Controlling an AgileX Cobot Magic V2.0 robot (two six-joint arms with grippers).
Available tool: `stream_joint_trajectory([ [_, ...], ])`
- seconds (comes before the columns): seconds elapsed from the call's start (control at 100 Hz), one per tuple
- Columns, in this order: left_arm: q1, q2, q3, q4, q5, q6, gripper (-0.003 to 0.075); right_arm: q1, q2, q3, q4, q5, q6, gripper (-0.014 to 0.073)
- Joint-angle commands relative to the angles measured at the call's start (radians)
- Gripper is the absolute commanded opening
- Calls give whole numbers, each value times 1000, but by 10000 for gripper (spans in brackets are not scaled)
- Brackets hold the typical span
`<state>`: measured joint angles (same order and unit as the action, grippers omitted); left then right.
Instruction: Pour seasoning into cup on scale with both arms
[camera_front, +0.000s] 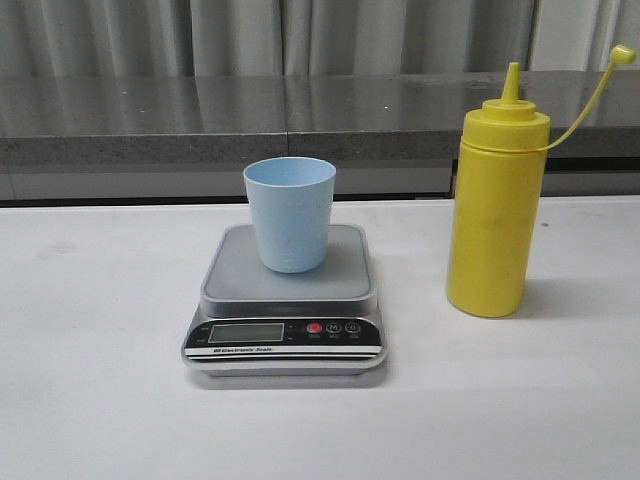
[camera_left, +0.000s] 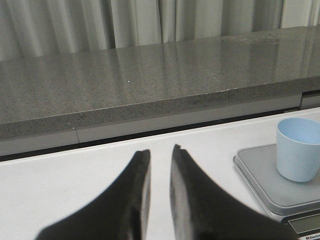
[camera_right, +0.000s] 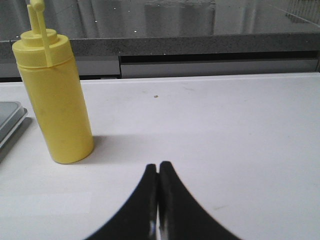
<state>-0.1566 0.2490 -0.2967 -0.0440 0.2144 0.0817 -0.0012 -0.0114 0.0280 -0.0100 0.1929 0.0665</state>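
- Standing upright on the surface, seasoning sits just right of the scale; cup is on the scale platform.
- Left end effector: fingers slightly apart, empty, short of the cup.
- Right end effector: fingers together, empty, near the bottle.
- Bottle likely soft, smooth plastic; grip mid-body, gently, or it squirts early. Nozzle looks uncapped, strap loose.
- Cup looks light and tippy; steady it.
- Cup interior not visible; bottle is opaque, fill unknown.

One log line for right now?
cup: upright on scale | bottle: upright on table, untouched | left tool: slightly open, empty | right tool: shut, empty
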Motion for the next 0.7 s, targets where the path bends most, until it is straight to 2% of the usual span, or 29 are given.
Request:
stream_joint_trajectory([
  [0.0, 4, 8, -30, -1, -88, -4, -18, -8, -19, -17, -1, -83, -5, -68],
  [0.69, 4, 8, -30, -1, -80, -4, -20, -8, -19, -17, -33, -83, -6, -68],
])
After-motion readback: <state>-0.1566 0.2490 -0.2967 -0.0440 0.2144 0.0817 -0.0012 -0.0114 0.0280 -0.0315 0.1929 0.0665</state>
